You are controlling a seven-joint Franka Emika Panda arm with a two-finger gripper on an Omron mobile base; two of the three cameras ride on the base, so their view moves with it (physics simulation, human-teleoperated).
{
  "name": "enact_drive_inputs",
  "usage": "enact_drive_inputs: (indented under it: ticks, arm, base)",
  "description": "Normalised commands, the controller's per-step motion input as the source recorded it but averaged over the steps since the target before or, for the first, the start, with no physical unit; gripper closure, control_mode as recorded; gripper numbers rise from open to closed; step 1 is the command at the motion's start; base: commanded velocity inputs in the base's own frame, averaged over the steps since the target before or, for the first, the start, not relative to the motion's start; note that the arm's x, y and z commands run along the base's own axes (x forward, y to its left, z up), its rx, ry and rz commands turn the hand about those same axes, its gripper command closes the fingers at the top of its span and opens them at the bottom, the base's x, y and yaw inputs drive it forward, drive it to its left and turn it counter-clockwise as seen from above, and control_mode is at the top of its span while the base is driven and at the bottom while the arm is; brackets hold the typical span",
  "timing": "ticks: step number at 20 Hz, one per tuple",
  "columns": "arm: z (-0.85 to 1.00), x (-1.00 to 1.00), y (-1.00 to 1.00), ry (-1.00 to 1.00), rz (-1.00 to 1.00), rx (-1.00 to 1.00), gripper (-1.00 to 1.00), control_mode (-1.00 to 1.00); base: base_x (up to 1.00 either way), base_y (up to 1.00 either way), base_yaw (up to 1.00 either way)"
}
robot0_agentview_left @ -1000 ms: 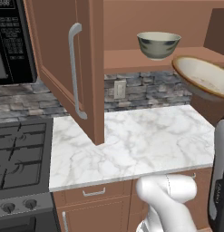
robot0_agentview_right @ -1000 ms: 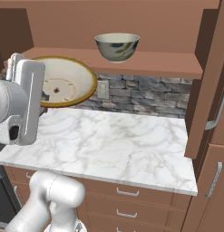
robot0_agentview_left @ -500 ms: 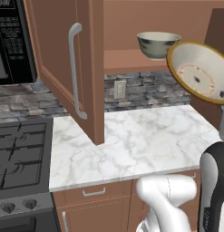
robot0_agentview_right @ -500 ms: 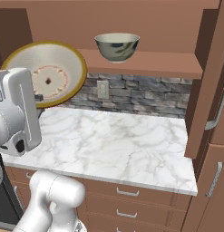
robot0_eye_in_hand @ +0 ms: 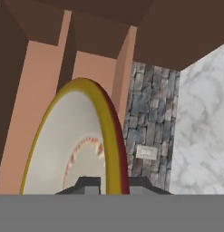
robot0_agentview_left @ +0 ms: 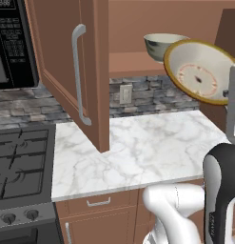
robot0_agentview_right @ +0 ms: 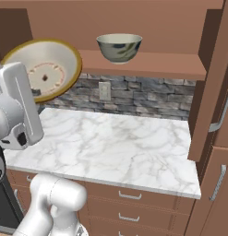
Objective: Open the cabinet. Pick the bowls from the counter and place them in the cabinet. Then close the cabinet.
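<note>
The cabinet (robot0_agentview_left: 62, 62) stands open, its left door (robot0_agentview_left: 97, 71) swung out over the counter (robot0_agentview_left: 138, 147) and its right door (robot0_agentview_right: 217, 87) open too. The grey-green bowl (robot0_agentview_right: 119, 47) sits upright on the wooden shelf (robot0_agentview_right: 152, 64). My gripper (robot0_eye_in_hand: 114, 185) is shut on the rim of the wide cream bowl (robot0_eye_in_hand: 81, 145). That cream bowl (robot0_agentview_left: 200, 71) hangs tilted steeply on edge, in the air in front of the shelf, its inside facing the base cameras. In the right base view the cream bowl (robot0_agentview_right: 44, 69) is left of the grey-green one.
A black gas stove (robot0_agentview_left: 19, 167) adjoins the counter on the left, with a black microwave (robot0_agentview_left: 12, 43) above it. A stone backsplash with a wall outlet (robot0_agentview_right: 104, 91) runs behind. Drawers (robot0_agentview_right: 134, 203) lie under the counter. The left door's handle (robot0_agentview_left: 77, 71) juts out over the marble.
The cream bowl was already tilted steeply on edge, and has shifted slightly toward the shelf. The grey-green bowl and the doors have not moved.
</note>
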Motion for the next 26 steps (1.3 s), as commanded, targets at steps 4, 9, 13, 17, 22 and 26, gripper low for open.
enact_drive_inputs:
  ticks: [4,9,13,17,22,26]
  arm:
    - [0.00,0.10,0.17,0.00,0.10,-0.07,1.00,-1.00]
    - [0.00,0.36,0.06,0.00,0.16,-0.02,1.00,-1.00]
    - [0.00,0.41,0.00,0.00,0.19,0.00,1.00,-1.00]
    - [0.00,0.38,0.02,0.00,0.18,-0.01,1.00,-1.00]
    - [0.00,0.41,0.14,0.00,0.12,-0.04,1.00,-1.00]
    - [0.00,0.56,0.23,0.00,0.04,-0.07,1.00,-1.00]
  base:
    - [0.00,0.00,0.00]
    - [0.00,0.00,0.00]
    - [0.00,0.00,0.00]
    - [0.00,0.00,0.00]
    - [0.00,0.00,0.00]
    - [0.00,0.00,0.00]
